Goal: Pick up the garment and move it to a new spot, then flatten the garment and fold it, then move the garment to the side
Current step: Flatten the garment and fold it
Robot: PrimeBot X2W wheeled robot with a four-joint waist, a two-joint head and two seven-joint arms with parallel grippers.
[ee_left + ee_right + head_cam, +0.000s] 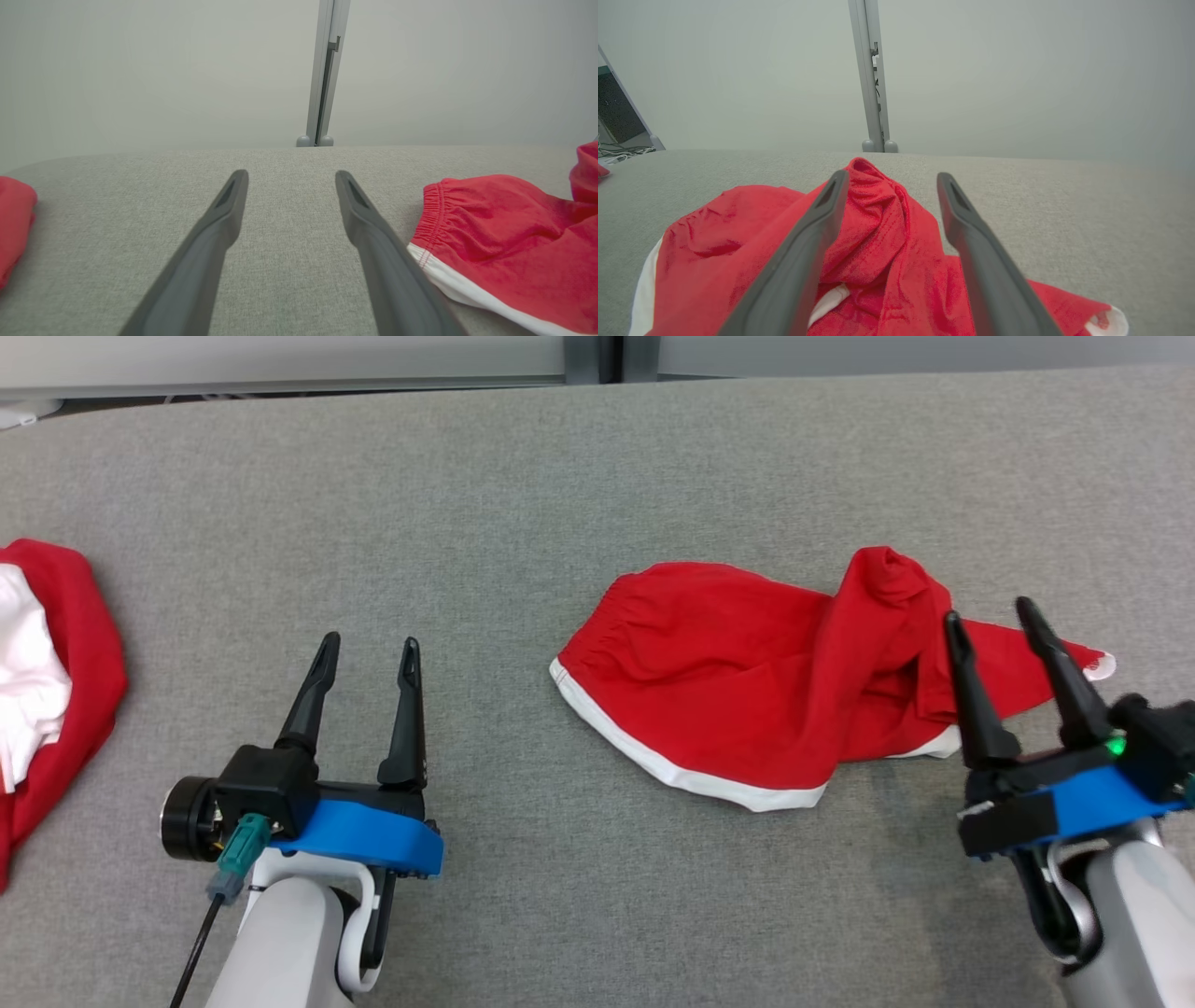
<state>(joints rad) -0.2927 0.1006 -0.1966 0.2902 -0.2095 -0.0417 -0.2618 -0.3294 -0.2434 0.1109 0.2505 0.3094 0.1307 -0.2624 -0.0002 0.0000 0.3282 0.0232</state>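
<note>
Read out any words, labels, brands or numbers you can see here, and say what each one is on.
None can be read: no lettering shows on the red shorts, the other red-and-white garment, the left gripper, the right gripper or the grey table.

A red garment (738, 691) with white trim is lying crumpled on the grey worktop (523, 495), right of centre, with one part bunching up into a peak. The right hand (989, 609) is sitting over the garment's right end, its two dark fingers spread apart and red cloth showing between them. The left hand (370, 642) is hanging over bare worktop, well apart from the garment, fingers likewise spread. Another red and white cloth (75, 644) is lying at the left edge.
</note>
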